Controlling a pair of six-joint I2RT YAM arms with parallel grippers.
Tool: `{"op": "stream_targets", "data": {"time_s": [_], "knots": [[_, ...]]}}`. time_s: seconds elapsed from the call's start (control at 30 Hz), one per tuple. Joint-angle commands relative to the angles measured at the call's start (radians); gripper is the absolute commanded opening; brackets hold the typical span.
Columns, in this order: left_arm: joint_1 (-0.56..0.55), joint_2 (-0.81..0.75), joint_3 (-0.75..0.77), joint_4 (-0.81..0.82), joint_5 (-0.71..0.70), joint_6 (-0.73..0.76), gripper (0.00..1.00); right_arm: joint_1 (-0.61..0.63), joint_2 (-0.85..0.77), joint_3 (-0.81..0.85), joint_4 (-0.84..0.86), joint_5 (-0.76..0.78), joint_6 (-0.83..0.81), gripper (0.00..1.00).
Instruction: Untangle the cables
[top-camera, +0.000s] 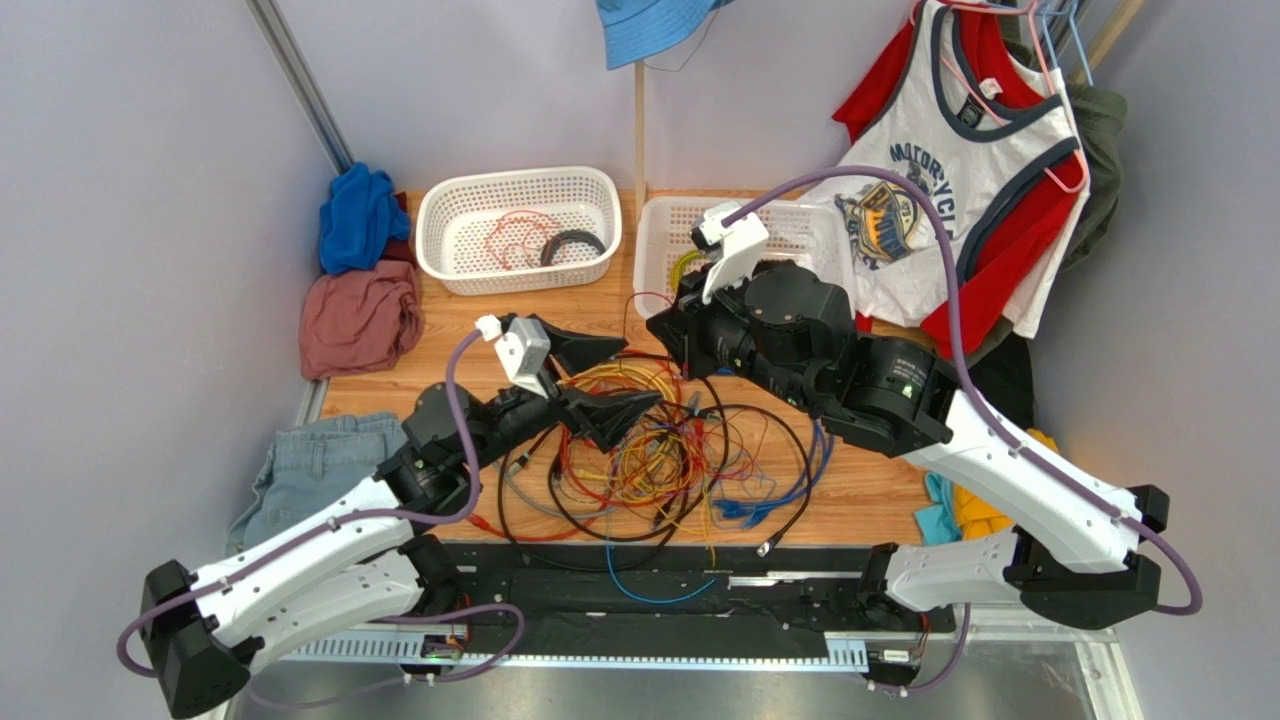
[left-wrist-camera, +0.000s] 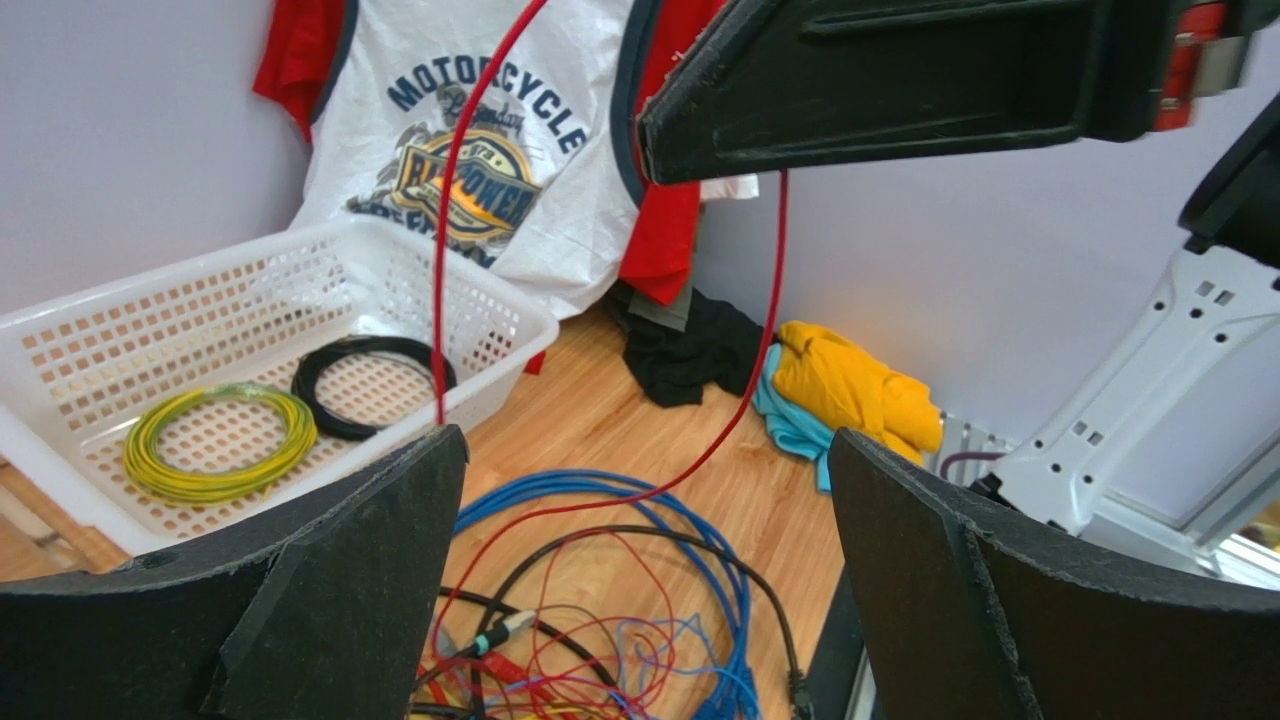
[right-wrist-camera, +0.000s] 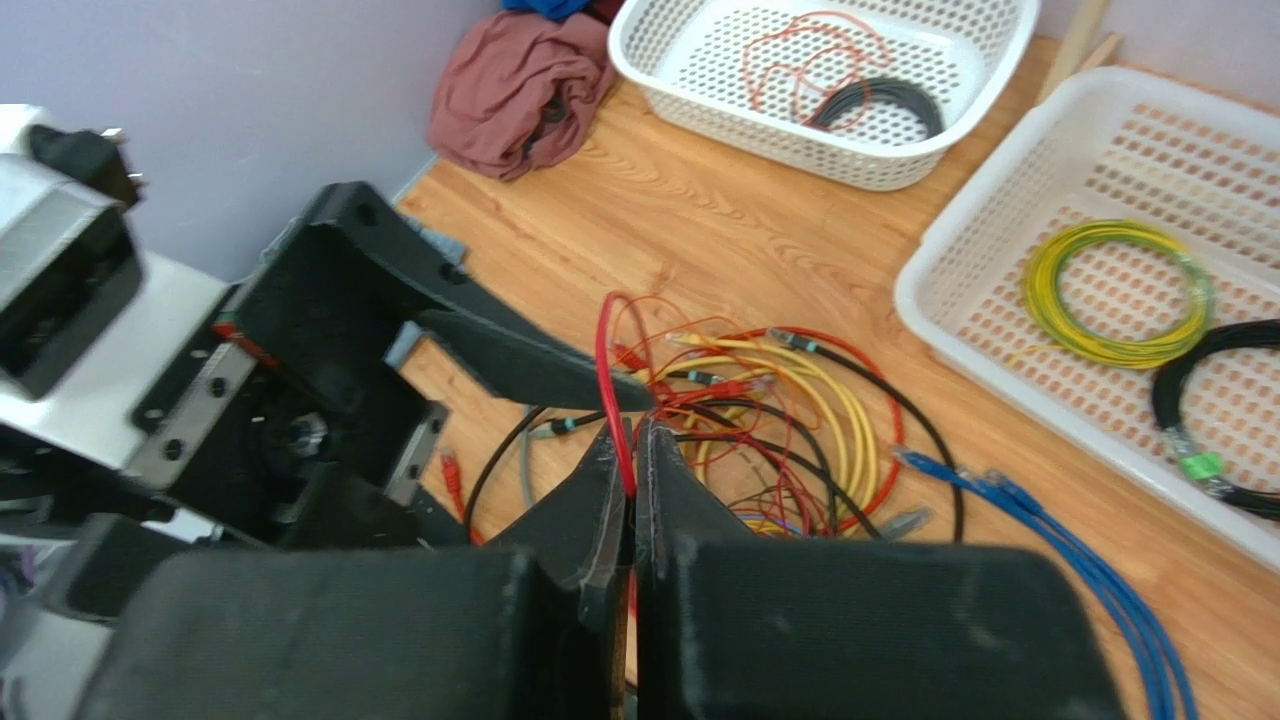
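Observation:
The cables (top-camera: 661, 450) lie in a loose tangle of black, red, orange, yellow and blue on the wooden table between the arms. My right gripper (top-camera: 670, 333) hangs above the pile's far edge and is shut on a thin red cable (right-wrist-camera: 607, 360). In the right wrist view the fingers (right-wrist-camera: 594, 510) pinch it at their tips. The red cable (left-wrist-camera: 774, 300) loops down from there into the pile. My left gripper (top-camera: 598, 381) is open and empty high above the tangle. In its wrist view its fingers (left-wrist-camera: 301, 600) stand wide apart over blue (left-wrist-camera: 684, 518) and black strands.
A white basket (top-camera: 519, 279) at the back holds orange and black coils. A second basket (top-camera: 646, 255), under the right wrist, holds yellow-green (left-wrist-camera: 218, 435) and black rings. Clothes lie at the left (top-camera: 361, 315) and right (left-wrist-camera: 849, 383). A T-shirt (top-camera: 962, 195) hangs at the back right.

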Motion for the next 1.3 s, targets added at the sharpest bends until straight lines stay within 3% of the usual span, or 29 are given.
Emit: {"op": "stream_targets", "data": {"time_s": [0.0, 0.27, 0.37, 0.4, 0.47, 0.5, 0.6, 0.63, 0.77, 0.93, 0.97, 1.03, 1.07, 1.13, 1.27], "knots": [[-0.010, 0.079, 0.043, 0.114, -0.003, 0.030, 0.99, 0.001, 0.010, 0.048, 0.044, -0.093, 0.048, 0.00], [-0.033, 0.203, 0.089, 0.169, 0.003, 0.036, 0.98, -0.001, 0.027, 0.025, 0.072, -0.112, 0.053, 0.00], [-0.035, 0.217, 0.095, 0.171, 0.015, 0.040, 0.78, 0.001, 0.027, 0.016, 0.081, -0.109, 0.050, 0.00], [-0.035, 0.216, 0.095, 0.168, 0.015, 0.043, 0.61, 0.001, 0.026, 0.010, 0.081, -0.103, 0.044, 0.00], [-0.035, 0.205, 0.095, 0.143, -0.002, 0.048, 0.39, 0.001, 0.019, -0.001, 0.085, -0.089, 0.041, 0.00], [-0.035, 0.199, 0.097, 0.133, -0.009, 0.057, 0.22, 0.001, 0.015, -0.016, 0.092, -0.084, 0.038, 0.00], [-0.035, 0.176, 0.103, 0.085, -0.046, 0.074, 0.00, 0.001, -0.007, -0.041, 0.108, -0.078, 0.038, 0.00], [-0.035, 0.168, 0.104, 0.062, -0.061, 0.076, 0.00, 0.001, -0.020, -0.059, 0.112, -0.080, 0.038, 0.00], [-0.035, 0.116, 0.120, -0.025, -0.109, 0.094, 0.00, -0.001, -0.059, -0.099, 0.121, -0.060, 0.038, 0.00], [-0.035, 0.070, 0.184, -0.255, -0.251, 0.091, 0.00, -0.002, -0.117, -0.148, 0.139, -0.023, 0.032, 0.00], [-0.035, 0.068, 0.205, -0.291, -0.265, 0.074, 0.24, -0.001, -0.119, -0.147, 0.139, -0.020, 0.030, 0.00], [-0.035, 0.061, 0.219, -0.367, -0.272, 0.065, 0.51, -0.001, -0.120, -0.140, 0.131, -0.020, 0.027, 0.00], [-0.035, 0.058, 0.216, -0.383, -0.281, 0.042, 0.76, -0.001, -0.120, -0.139, 0.131, -0.018, 0.027, 0.00], [-0.035, 0.045, 0.204, -0.391, -0.307, 0.028, 0.97, -0.001, -0.119, -0.134, 0.130, -0.020, 0.026, 0.00], [-0.035, 0.033, 0.161, -0.348, -0.334, 0.019, 0.98, -0.001, -0.113, -0.124, 0.128, -0.035, 0.035, 0.00]]}}
